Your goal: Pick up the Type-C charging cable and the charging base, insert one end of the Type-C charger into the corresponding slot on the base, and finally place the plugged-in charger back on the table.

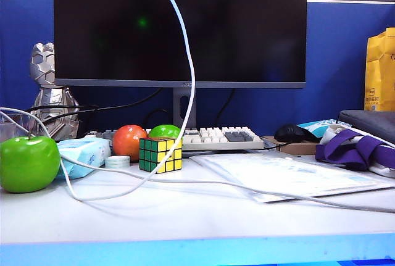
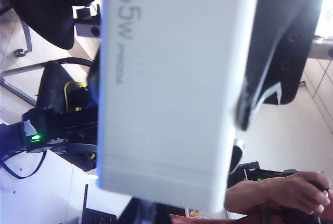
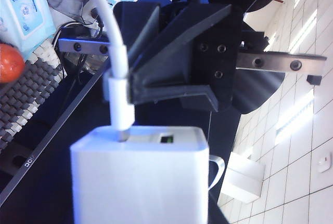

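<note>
Up above the surface (image 1: 203,216), out of the exterior camera's sight, we find both pincers meeting at the charging base (image 2: 171,89). In the left wrist view the white block fills most of the picture, its face printed "65W", and the right pincer (image 2: 177,109) is clenched on it, a black finger (image 2: 270,73) pressed against one side.

In the right wrist view we see the base from its port end, with the white plug (image 3: 120,107) of the Type-C charging cable (image 1: 187,62) standing in one slot; how deep it sits we cannot tell. The left pincer (image 3: 122,86) grips the plug's collar between its black fingers (image 3: 171,86).

In the exterior view the cable drops from the top edge in front of the dark monitor (image 1: 179,28), curves down past the Rubik's cube (image 1: 160,154), loops over the white surface and runs off to both sides. Neither arm shows there. A green apple (image 1: 28,163) sits at the left beside a pale blue tissue pack (image 1: 83,153), an orange-red fruit (image 1: 128,141) and a second green one (image 1: 164,132) stand behind the cube, and a keyboard (image 1: 219,137) lies under the monitor.
</note>
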You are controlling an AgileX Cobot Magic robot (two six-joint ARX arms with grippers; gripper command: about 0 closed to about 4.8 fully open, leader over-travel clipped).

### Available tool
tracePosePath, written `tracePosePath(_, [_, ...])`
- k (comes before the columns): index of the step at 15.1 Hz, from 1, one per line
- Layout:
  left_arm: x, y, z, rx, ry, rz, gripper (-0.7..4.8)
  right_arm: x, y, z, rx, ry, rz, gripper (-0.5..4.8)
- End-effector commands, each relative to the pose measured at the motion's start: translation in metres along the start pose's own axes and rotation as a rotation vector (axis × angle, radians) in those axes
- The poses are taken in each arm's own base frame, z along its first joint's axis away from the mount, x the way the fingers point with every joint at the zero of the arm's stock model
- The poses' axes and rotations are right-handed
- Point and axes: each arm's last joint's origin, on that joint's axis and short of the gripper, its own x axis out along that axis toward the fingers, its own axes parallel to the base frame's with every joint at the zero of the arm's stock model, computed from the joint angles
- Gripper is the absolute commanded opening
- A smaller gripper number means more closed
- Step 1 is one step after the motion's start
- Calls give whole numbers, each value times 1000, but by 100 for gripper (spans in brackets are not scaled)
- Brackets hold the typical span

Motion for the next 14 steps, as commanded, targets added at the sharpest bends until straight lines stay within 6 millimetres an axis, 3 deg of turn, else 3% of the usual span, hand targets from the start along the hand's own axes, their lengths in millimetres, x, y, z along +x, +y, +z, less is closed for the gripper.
tracePosePath(1, [-3,3,9,44,-114,71,-6,-1,0,13,58,-190,-38,-4])
tracePosePath(9, [-3,3,9,45,-104,65,-6,-1,-2,16,51,-268,-85,-4])
tracePosePath(14, [-3,3,10,45,-119,74,-6,16,-9,34,12,-167,19,-4])
